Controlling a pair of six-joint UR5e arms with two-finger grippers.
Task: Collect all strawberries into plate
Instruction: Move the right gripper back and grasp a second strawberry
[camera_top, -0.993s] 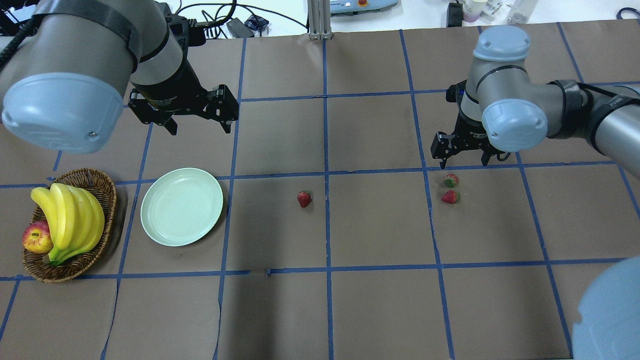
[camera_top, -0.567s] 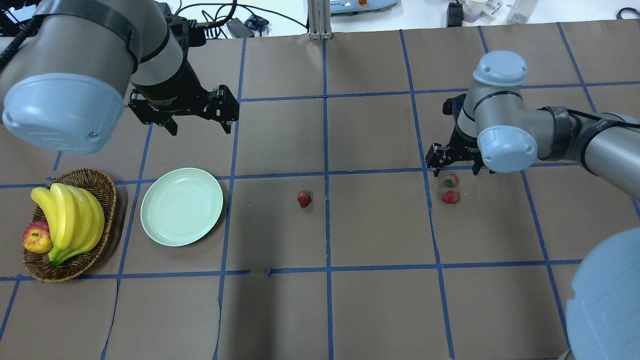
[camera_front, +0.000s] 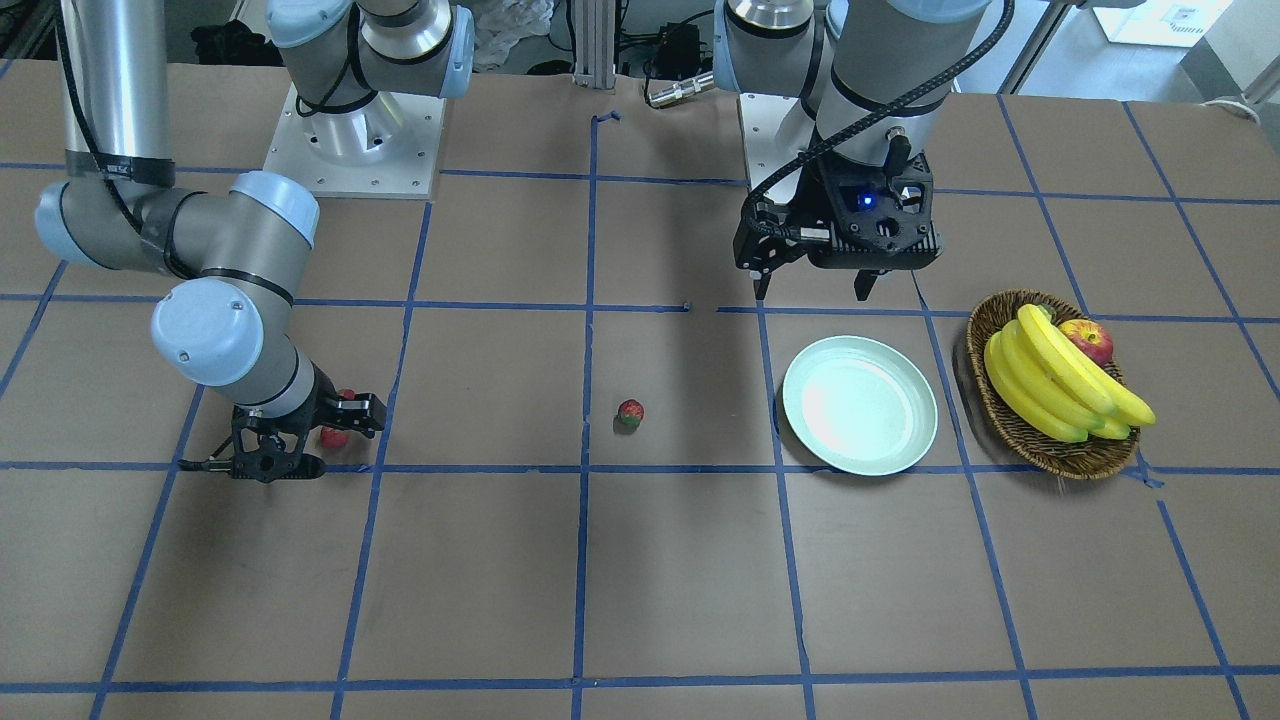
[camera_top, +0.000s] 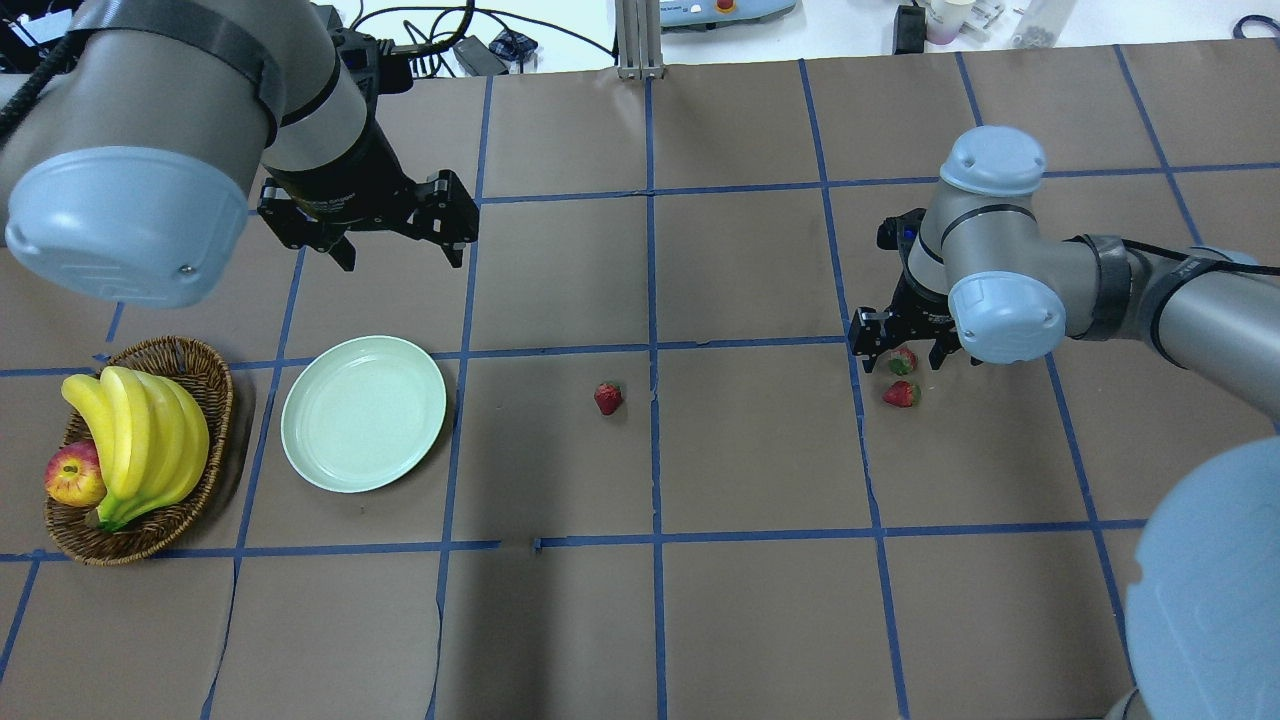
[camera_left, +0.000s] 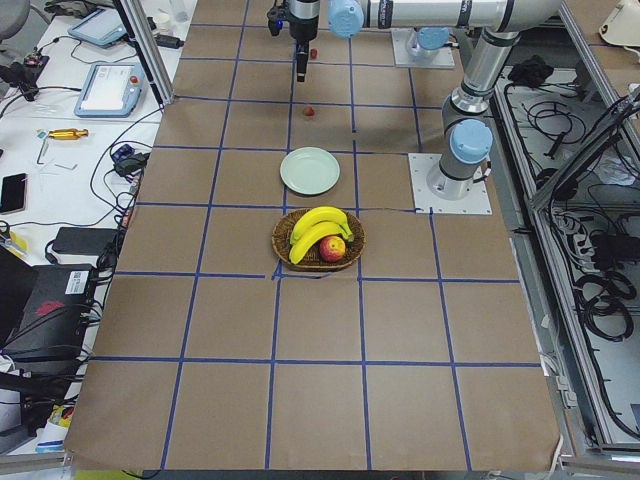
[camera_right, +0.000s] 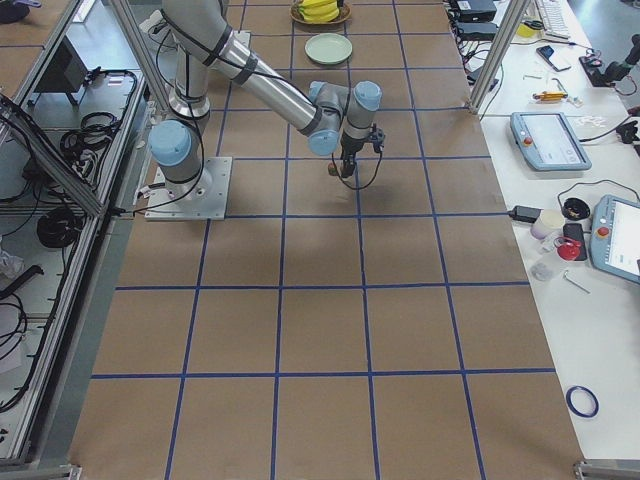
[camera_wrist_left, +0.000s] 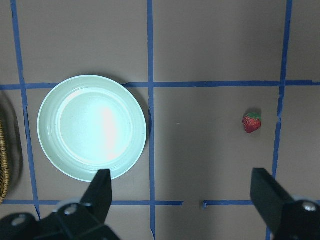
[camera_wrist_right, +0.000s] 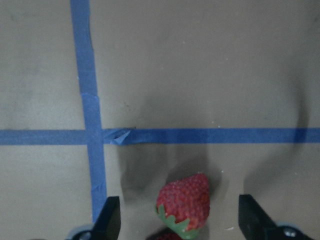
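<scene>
On the brown counter with its blue tape grid, seen from overhead, a wicker basket with bananas and an apple sits just left of the plate, close to it but not touching. The pale green plate holds nothing. The left pincer hangs in the air beyond the plate's far rim, its fingers spread wide with nothing between them. To the right of the plate, near the middle of the counter, one strawberry lies alone on its side. Well to the right of the plate, at about the plate's depth on the counter, the right pincer is down at the counter with its fingers released, one on each side of a second strawberry; the wrist view shows a gap between each finger and the berry. The third strawberry lies just beside that one, on the robot's side of it, outside the fingers.
</scene>
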